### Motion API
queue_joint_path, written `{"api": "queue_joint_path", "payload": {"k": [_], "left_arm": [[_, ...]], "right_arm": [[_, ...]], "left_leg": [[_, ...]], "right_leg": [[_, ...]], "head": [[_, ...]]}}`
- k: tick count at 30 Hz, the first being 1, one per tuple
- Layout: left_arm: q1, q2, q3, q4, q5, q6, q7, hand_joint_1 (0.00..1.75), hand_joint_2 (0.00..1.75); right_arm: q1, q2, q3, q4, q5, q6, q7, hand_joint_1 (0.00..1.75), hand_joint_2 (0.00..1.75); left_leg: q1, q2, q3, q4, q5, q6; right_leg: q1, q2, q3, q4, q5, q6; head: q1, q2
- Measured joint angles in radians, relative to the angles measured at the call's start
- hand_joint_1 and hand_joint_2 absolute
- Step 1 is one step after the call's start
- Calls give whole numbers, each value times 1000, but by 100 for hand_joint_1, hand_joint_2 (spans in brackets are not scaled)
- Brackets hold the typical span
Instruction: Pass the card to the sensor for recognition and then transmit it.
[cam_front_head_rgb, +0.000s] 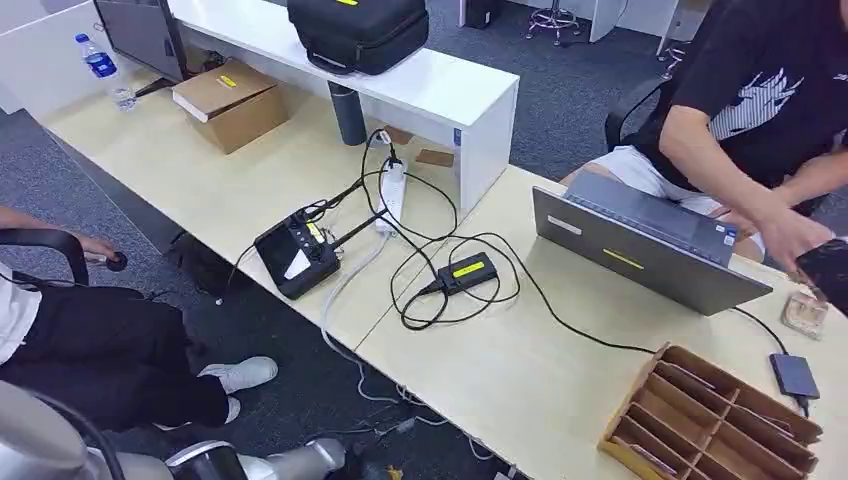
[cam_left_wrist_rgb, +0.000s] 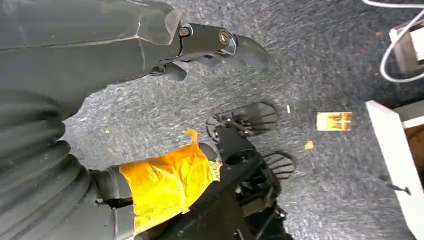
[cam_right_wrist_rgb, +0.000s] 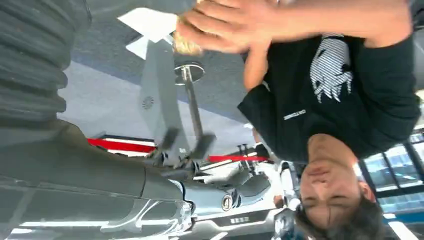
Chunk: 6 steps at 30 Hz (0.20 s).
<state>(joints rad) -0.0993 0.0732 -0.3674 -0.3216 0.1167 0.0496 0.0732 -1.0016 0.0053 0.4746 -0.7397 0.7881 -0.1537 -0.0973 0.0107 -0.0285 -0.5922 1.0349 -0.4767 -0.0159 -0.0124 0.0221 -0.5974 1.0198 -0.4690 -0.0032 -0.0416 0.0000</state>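
Card (cam_right_wrist_rgb: 159, 95): in the right wrist view the dark fingers (cam_right_wrist_rgb: 170, 142) of the right hand (cam_right_wrist_rgb: 192, 172) stand apart, and I see no card between them. A person's hand (cam_right_wrist_rgb: 225, 20) is beyond them, blurred. In the head view that hand is just beyond the far right corner of the laptop (cam_front_head_rgb: 640, 240), where the seated person (cam_front_head_rgb: 760, 90) reaches in.

The sensor (cam_front_head_rgb: 466, 271), a small dark flat pad with a cable, lies on the bench (cam_front_head_rgb: 520, 390) to the right of the laptop, near the person's hand. So I cannot tell whether recognition is already done. Judging by the person's reach, this is the handover: either the card has been passed on, or it is still to be received.

The left hand (cam_left_wrist_rgb: 215, 45) hangs over the carpet, off the bench and far from the laptop, thumb out, holding nothing.
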Motion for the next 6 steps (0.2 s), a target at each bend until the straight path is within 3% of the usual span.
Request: {"api": "queue_joint_path", "payload": {"k": [6], "left_arm": [[14,5,0,16,-1,0,0,0,175]], "right_arm": [[31,-40,13,-104,-1,-31,-10,0,175]], "left_leg": [[0,0,0,0,0,0]], "right_leg": [[0,0,0,0,0,0]], "head": [[0,0]]}}
